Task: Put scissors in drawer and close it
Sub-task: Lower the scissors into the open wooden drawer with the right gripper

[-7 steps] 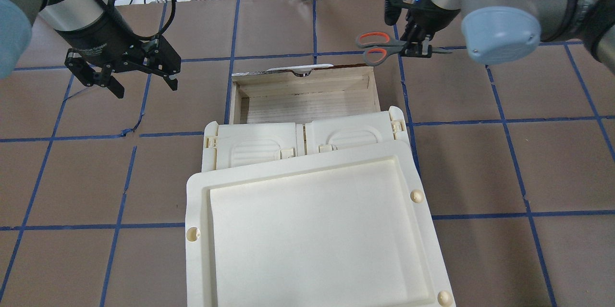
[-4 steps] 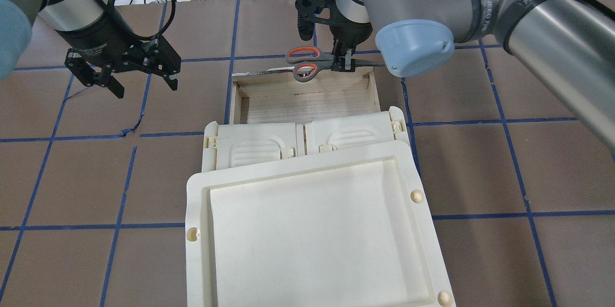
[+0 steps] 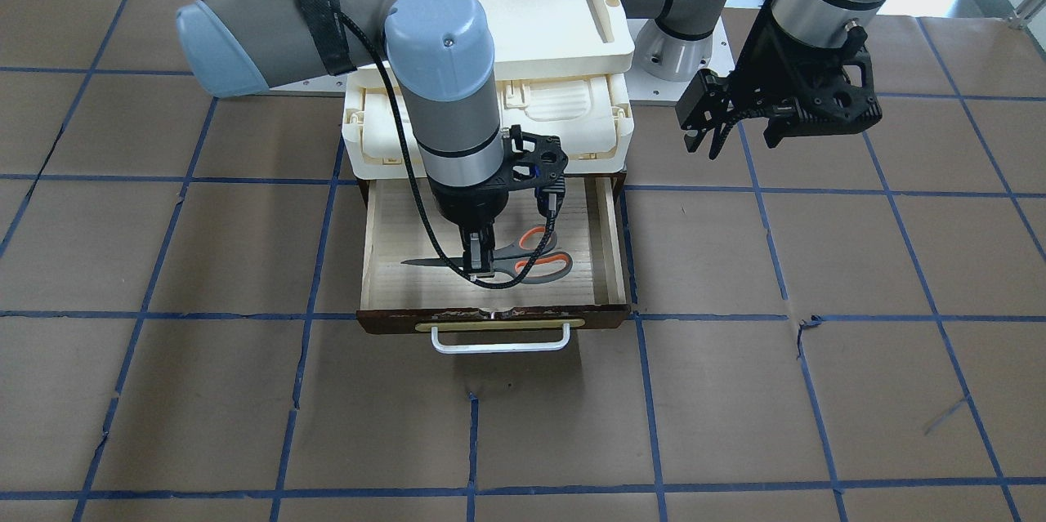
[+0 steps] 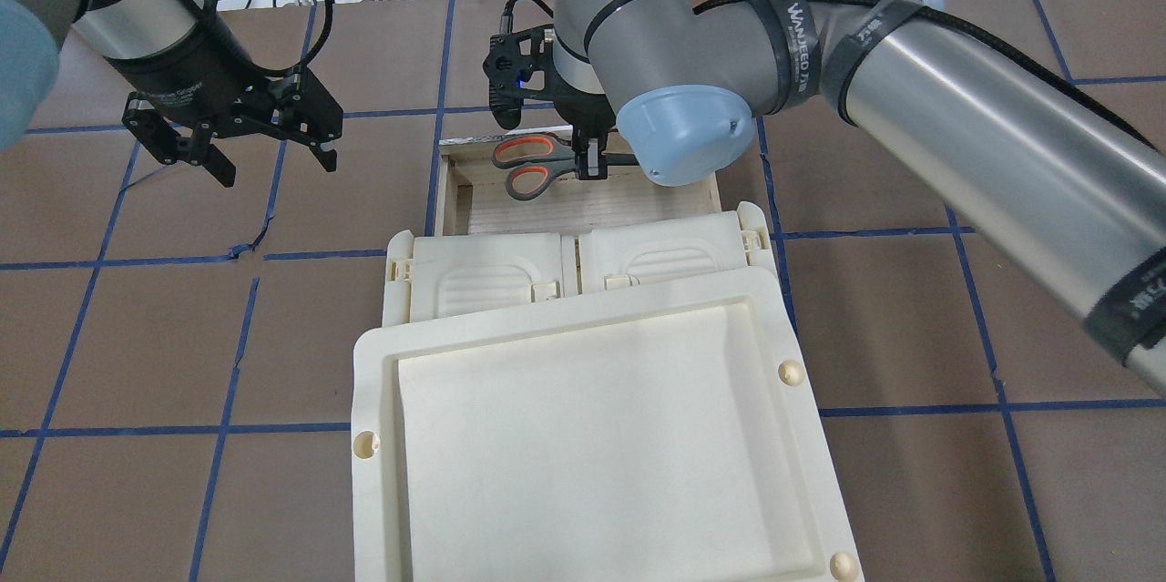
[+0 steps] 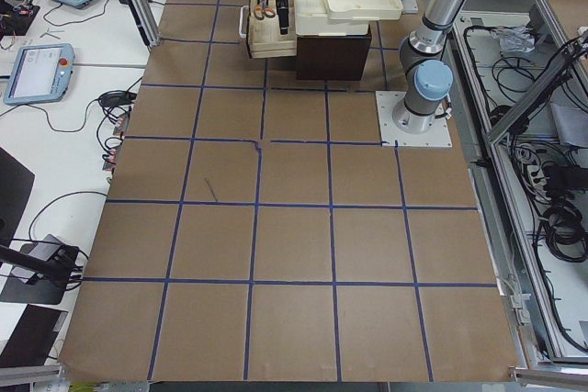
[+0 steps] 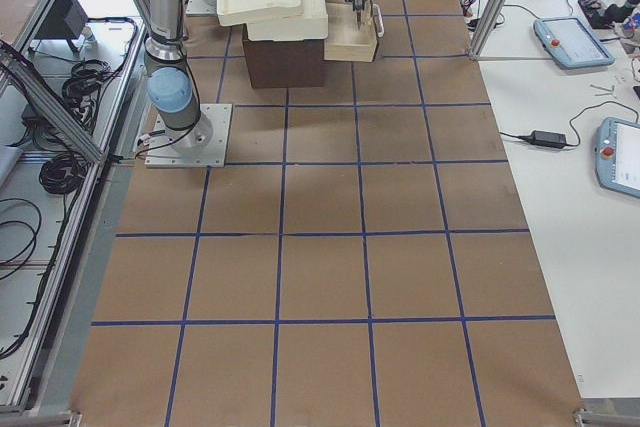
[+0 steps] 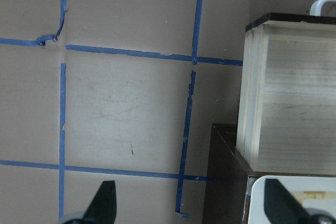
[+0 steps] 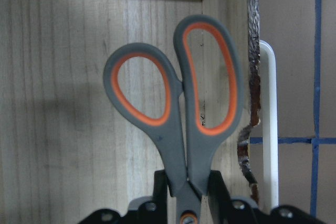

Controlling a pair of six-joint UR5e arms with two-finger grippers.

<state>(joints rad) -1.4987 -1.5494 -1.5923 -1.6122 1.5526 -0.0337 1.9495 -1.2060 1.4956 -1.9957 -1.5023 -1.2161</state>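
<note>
Scissors (image 8: pixel 182 140) clamped in right pincer (image 3: pixel 480 265) over open drawer (image 3: pixel 369 252), near front edge; left pincer (image 4: pixel 278 170) spread.

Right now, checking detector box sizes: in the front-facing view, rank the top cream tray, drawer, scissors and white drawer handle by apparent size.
1-2. top cream tray and drawer: alike; the tray sits higher, so unranked.
3. scissors
4. white drawer handle

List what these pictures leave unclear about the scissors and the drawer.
- Blades of the scissors: in the overhead view they are hidden by the right arm. In the right wrist view they are behind the right pincer and cut off by the bottom edge.
- Whether the scissors touch the floor of the drawer: no view settles it.
- Rear of the drawer: covered by the cream trays in the overhead and front views.
- Side views: the scissors are too small to read.
</note>
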